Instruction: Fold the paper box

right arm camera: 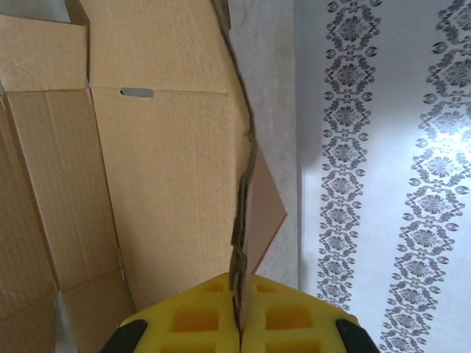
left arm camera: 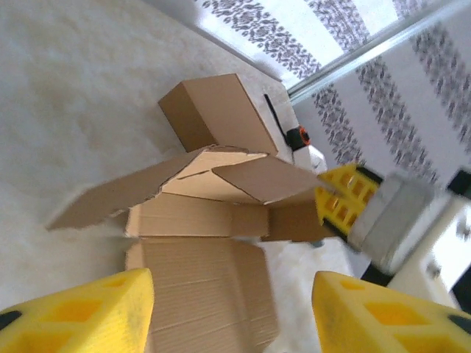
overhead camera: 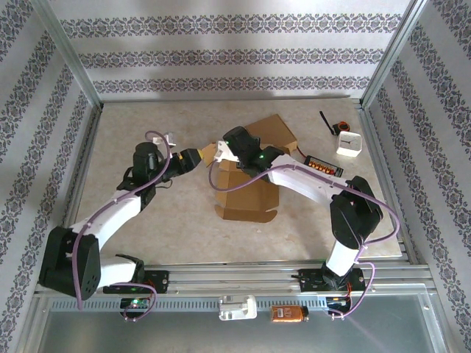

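The brown paper box (overhead camera: pixel 250 193) lies partly unfolded at the middle of the table, its flaps spread and one panel raised at the back. My right gripper (overhead camera: pixel 219 153) is shut on the edge of a flap at the box's left side; in the right wrist view the yellow fingers (right arm camera: pixel 199 316) pinch the cardboard's (right arm camera: pixel 162 169) thin edge between them. My left gripper (overhead camera: pixel 194 157) hovers just left of the box, open, its yellow fingers (left arm camera: pixel 81 312) wide apart with nothing between them. In the left wrist view the box (left arm camera: pixel 199 217) lies ahead, with the right gripper's yellow finger (left arm camera: pixel 344 197) on its far side.
A small white box (overhead camera: pixel 349 143), a black-and-orange tool (overhead camera: pixel 333 123) and a black strip with orange parts (overhead camera: pixel 324 165) sit at the back right. The metal frame rail (overhead camera: pixel 235 279) runs along the near edge. Patterned walls enclose the table.
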Motion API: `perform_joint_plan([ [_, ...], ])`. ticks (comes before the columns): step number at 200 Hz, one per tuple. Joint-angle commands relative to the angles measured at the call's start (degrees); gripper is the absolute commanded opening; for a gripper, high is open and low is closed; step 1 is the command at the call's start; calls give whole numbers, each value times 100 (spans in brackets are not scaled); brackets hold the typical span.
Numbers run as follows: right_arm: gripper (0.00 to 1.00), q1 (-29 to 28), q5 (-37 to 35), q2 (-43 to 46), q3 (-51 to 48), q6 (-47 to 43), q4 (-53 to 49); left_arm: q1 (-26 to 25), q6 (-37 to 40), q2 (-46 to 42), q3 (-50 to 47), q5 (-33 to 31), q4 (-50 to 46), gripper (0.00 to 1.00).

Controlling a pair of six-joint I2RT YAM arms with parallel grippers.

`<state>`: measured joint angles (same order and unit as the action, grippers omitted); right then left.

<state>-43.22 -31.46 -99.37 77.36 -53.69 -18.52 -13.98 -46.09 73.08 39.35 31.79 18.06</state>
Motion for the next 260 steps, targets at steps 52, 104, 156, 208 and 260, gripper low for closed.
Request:
perform_joint_plan([
  [52, 2, 242, 280, 113, -414, 301, 675, -636, -3933, 1317, 233, -814, 2160, 69],
  [104, 2, 254, 399, 137, -512, 277, 691, -816, -5429, 2682, 571, -810, 4481, 70],
  [156, 2, 277, 397, 124, -518, 226, 668, -1013, -5737, 2921, 724, -1040, 4718, 44],
  [208, 20, 181, 626, 340, -704, 518, 661, -1020, -5342, 3050, 687, -1014, 4595, 13],
  [260, 77, 532, 3098, 1521, -643, 2333, -490, -1013, -4869, 3571, 841, -614, 4814, 1],
])
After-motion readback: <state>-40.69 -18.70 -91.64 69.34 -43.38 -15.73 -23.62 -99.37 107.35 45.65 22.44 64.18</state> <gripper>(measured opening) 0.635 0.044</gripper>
